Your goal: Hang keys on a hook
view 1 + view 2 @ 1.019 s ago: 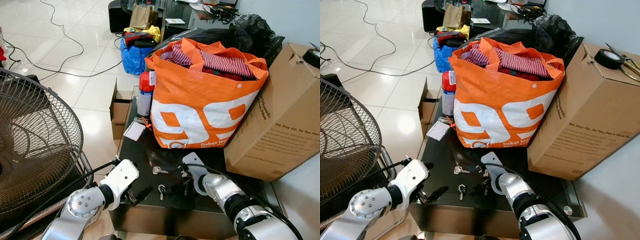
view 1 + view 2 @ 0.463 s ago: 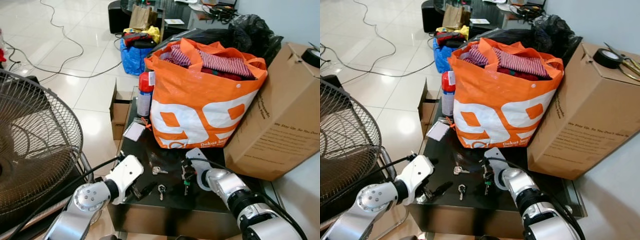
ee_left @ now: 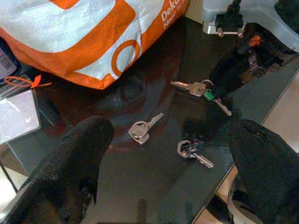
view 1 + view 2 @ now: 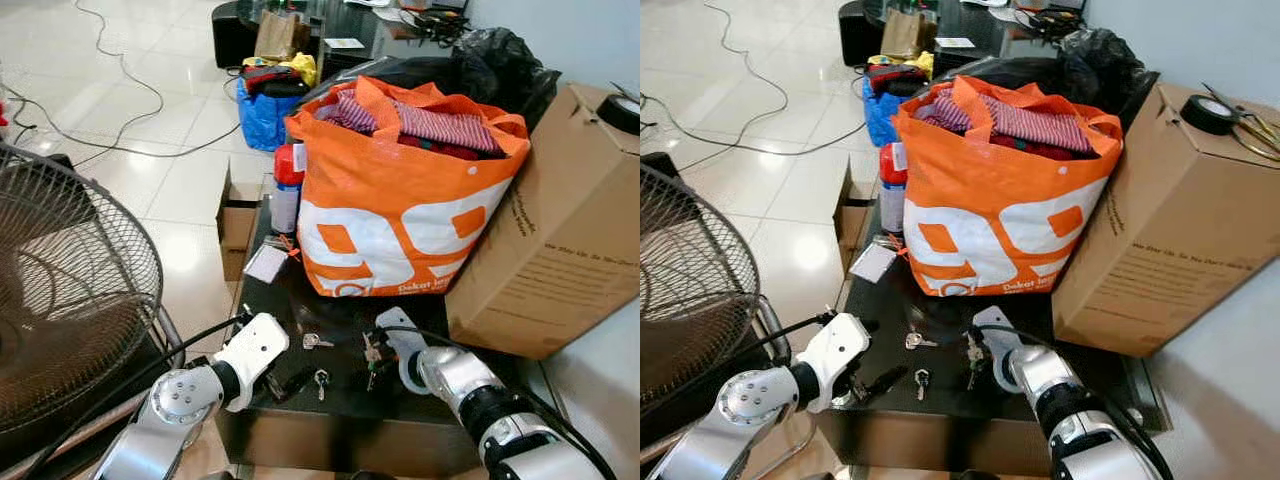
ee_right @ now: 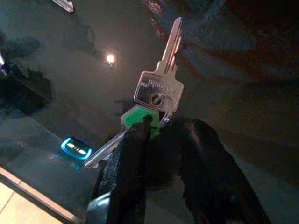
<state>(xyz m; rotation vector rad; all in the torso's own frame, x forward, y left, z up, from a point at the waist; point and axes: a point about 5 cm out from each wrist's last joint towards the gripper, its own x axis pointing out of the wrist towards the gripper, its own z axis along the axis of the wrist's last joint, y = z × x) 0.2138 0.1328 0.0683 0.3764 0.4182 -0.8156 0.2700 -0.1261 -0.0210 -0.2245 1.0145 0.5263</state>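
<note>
right gripper (image 5: 156, 135) clenched on the keys (image 5: 156, 95) at the ring, table (image 4: 345, 400) at 6 o'clock. light, loose, slippery metal; ring is best hold. left gripper (image 3: 168, 154) spread wide.

Table top (image 3: 140, 186) is glossy black, super reflective. Keys (image 5: 159, 88) are shiny silver metal, one with a green plastic head. Orange bag (image 4: 400, 215) looks like woven plastic; box (image 4: 560, 250) is matt cardboard.

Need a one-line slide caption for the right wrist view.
Right gripper pinches a green-capped key bunch above the dark glossy table.
</note>
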